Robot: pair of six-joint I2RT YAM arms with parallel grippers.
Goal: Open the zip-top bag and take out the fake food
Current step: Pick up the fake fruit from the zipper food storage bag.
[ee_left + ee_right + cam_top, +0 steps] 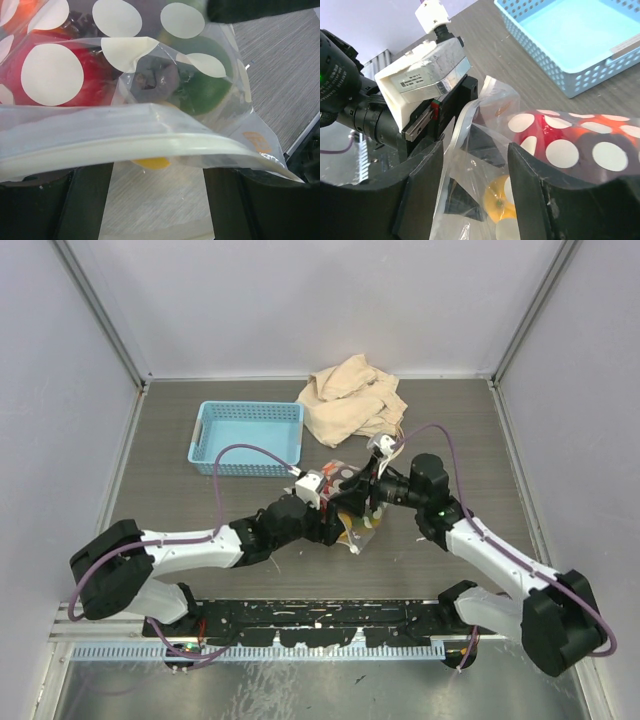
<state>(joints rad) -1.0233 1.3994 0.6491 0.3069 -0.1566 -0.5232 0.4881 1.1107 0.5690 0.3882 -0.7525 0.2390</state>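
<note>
well, zip-top bag lies crosswise, zip strip toward left pincer.

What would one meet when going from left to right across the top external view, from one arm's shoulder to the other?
left arm's shoulder → light blue perforated basket → polka-dot zip-top bag → right arm's shoulder. The beige cloth bag is left out: it lies straight beyond the zip-top bag, so its place is unclear.
</note>
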